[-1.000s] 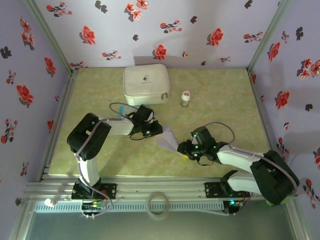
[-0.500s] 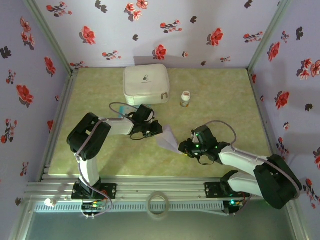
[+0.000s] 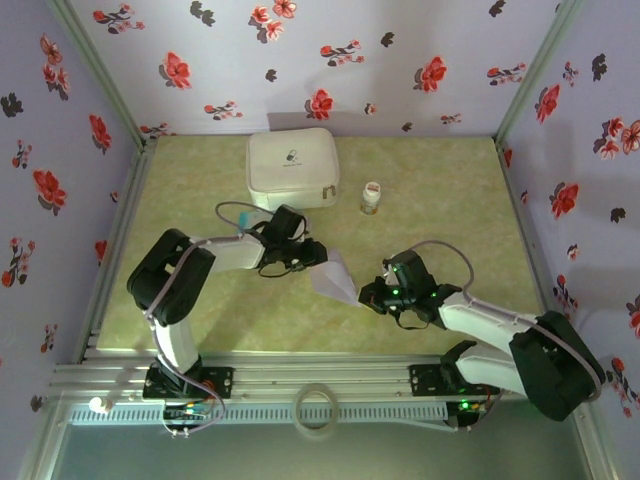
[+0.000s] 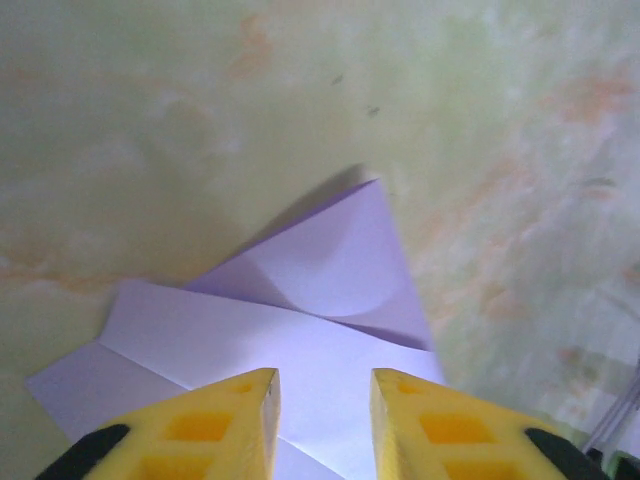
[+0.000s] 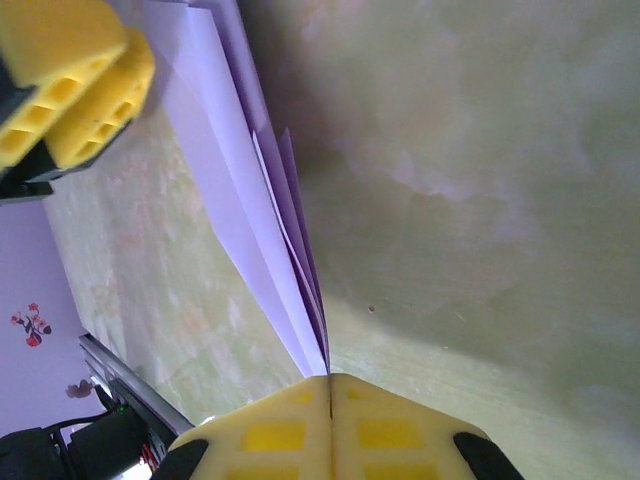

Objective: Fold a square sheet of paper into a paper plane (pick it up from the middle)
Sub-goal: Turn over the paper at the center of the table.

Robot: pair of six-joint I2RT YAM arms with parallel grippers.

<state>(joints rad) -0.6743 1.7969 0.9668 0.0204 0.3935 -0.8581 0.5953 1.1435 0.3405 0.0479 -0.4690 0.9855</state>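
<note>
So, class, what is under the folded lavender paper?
The pale green marbled tabletop shows around the folded lavender paper; the patch directly beneath it is covered.

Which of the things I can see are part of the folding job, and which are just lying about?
Job: lavender paper plane, its tip pinched in the right hand; left hand over its other end.
Lying about: white zip case; small bottle.

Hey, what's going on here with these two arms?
Two robot arms are folding a lavender paper plane on the green table. The right gripper is shut on the plane's pointed tip, while the left gripper is open over its wide end. A white zip case and a small bottle stand behind them.
</note>
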